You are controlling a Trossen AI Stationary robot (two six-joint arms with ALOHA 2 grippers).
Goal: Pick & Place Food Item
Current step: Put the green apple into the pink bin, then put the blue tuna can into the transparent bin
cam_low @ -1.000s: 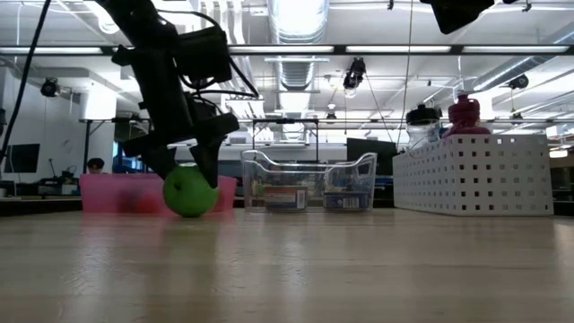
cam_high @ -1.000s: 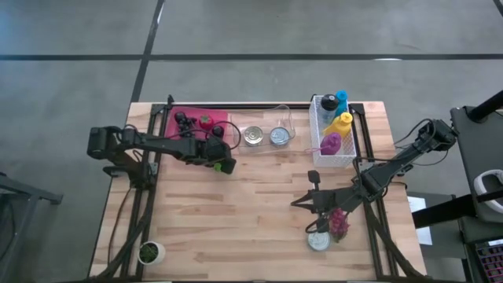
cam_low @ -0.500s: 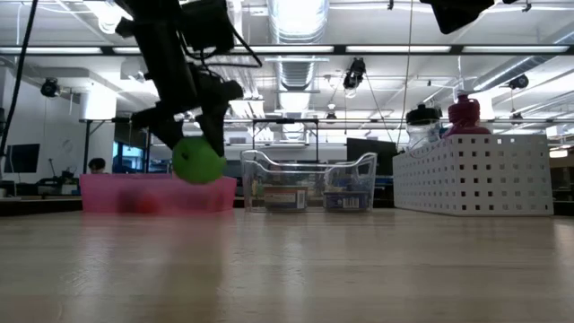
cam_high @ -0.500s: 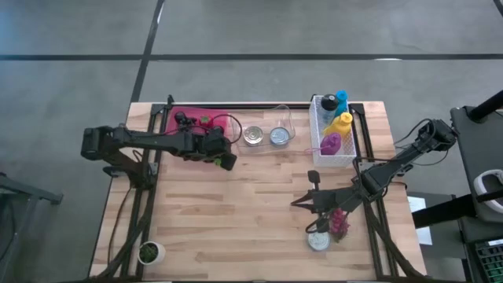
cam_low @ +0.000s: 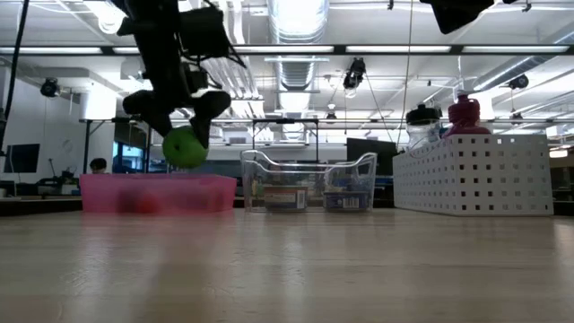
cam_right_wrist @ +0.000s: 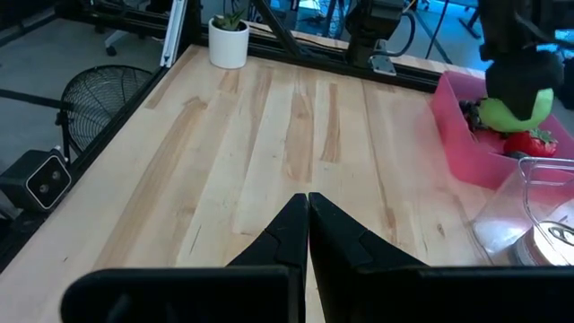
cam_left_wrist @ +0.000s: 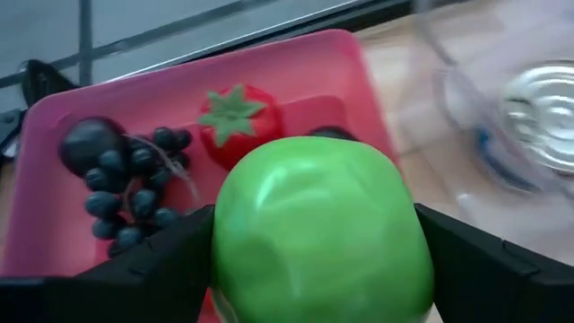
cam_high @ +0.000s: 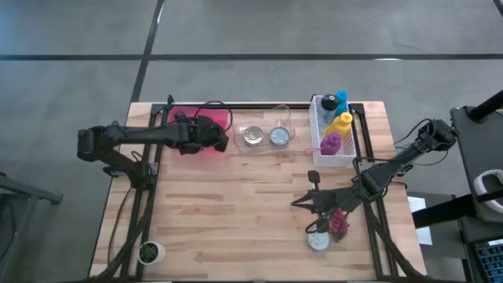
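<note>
The left end effector (cam_low: 184, 135) pinched a green apple (cam_left_wrist: 318, 229) between its spread fingers and held it in the air directly over the pink tray (cam_high: 222, 119), so the coming move looked like a straight drop downward, the tray lying right below the fruit at the surface's (cam_high: 251, 204) far left corner. The tray held a strawberry (cam_left_wrist: 235, 121) and a bunch of dark grapes (cam_left_wrist: 134, 184). Just beside it, a clear bin (cam_high: 284, 118) held two cans (cam_high: 253, 136); a white basket (cam_high: 318, 153) farther right held bottles. The right end effector (cam_right_wrist: 308, 224), pressed together, waited well apart near the front right
</note>
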